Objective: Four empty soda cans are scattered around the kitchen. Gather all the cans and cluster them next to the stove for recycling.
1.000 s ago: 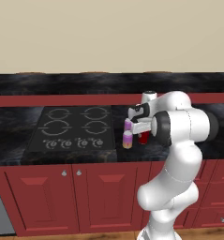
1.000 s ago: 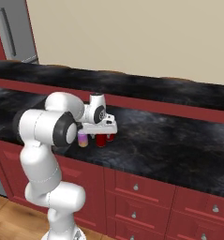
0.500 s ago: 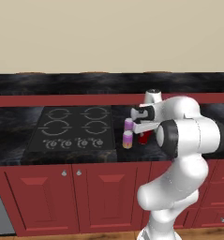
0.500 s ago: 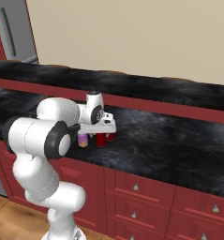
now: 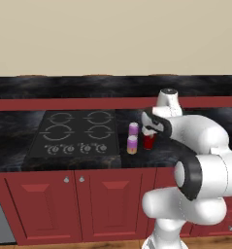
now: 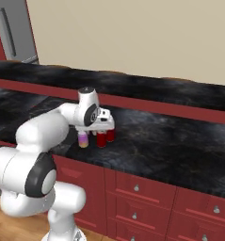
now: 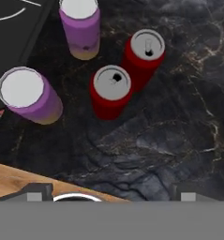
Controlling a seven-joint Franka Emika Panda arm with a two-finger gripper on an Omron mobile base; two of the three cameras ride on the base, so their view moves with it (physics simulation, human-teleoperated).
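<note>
Four soda cans are standing upright on the black countertop (image 7: 179, 140) in a tight cluster just beside the stove (image 5: 78, 133). Nearest the hand camera are a purple can (image 7: 29, 96) and a red can (image 7: 111, 91); beyond them are sitting a second red can (image 7: 144, 54), close to the first, and a second purple can (image 7: 81, 28). The gripper (image 5: 149, 130) is hovering over the cluster with jaws spread wide, holding nothing. Empty cans are probably light, thin-walled and easily dented or tipped, so a gentle pinch across mid-body seems best.
</note>
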